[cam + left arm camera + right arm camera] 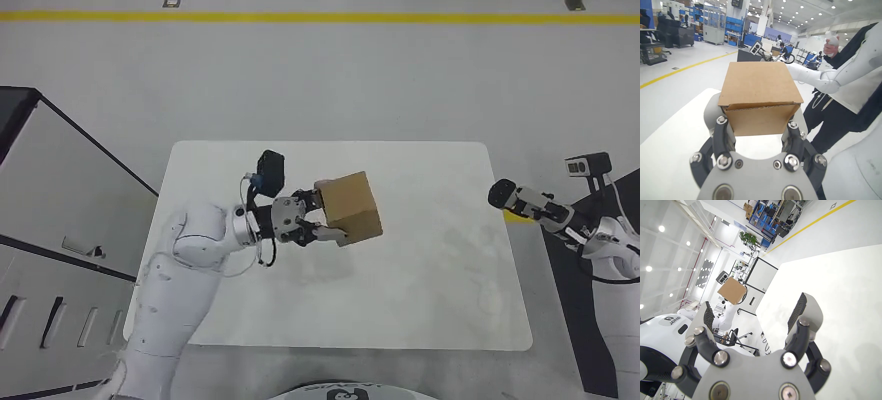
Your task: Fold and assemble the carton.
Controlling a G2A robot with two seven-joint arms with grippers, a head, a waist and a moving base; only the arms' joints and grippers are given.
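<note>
While the left gripper (pixel 316 224) sits just toward nine o'clock from the middle of the table (pixel 430 300), it is clamped on the carton (pixel 351 205). Its fingers (pixel 720 136) press against the two opposite side walls at the near lower edge. From where the wrist looks, the left gripper (pixel 757 124) has the carton (pixel 759 91) squarely ahead of it. The carton is a plain brown box, folded up into a cube. Its top panel is closed, and the cut corrugated edge of that panel runs along the face nearest the gripper.

Seen from above, the carton lies a touch toward twelve o'clock of the table's centre, turned slightly off square to the table edges. Across the room from the other arm, the carton (pixel 732 292) looks to hang clear of the white table (pixel 838 279) rather than rest on it, though I cannot be fully sure.

Well apart from all this, the right arm is out beyond the table's three o'clock edge. The right gripper (pixel 755 306) is spread wide with nothing between its ribbed pads (pixel 797 311).

A dark-framed cabinet (pixel 60 190) stands off the nine o'clock side, and a yellow line (pixel 320 17) crosses the floor at twelve o'clock.
</note>
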